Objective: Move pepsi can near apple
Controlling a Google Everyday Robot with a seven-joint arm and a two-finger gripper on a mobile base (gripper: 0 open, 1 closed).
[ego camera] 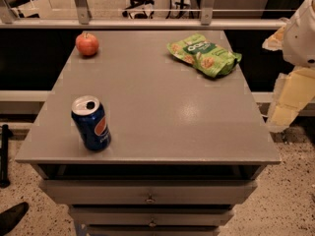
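Everything here is placed by the grey table (pixel 147 107), a flat top over a stack of drawers (pixel 147 193) with small metal knobs.

At the table's far left corner sits the apple (pixel 87 44), red-orange with its stem up, close to the back edge and the left edge. Also on the left side, but near the table's front edge, stands the can (pixel 91 123). It is dark blue with a red patch on its side and a silver top that faces up. It is upright on the table, well apart from the apple, with bare grey surface between the two and nothing touching it.

Toward the table's far right corner lies a green snack bag (pixel 204 57), flat and crumpled, set at a slant with one end near the right edge.

Off the table's right side, outside its edge and over the speckled floor (pixel 290 200), hangs the robot's arm (pixel 302 31). Its rounded white upper part shows at the frame's edge, level with the table's back, and pale yellow parts run downward from it. The gripper (pixel 288 104) is at the lower end, pointing down beside the table's right edge, roughly halfway along it. It is well apart from the can, the apple and the bag. It is fully open, and nothing from the table is in its hold.

Behind the table runs a metal rail (pixel 147 22).
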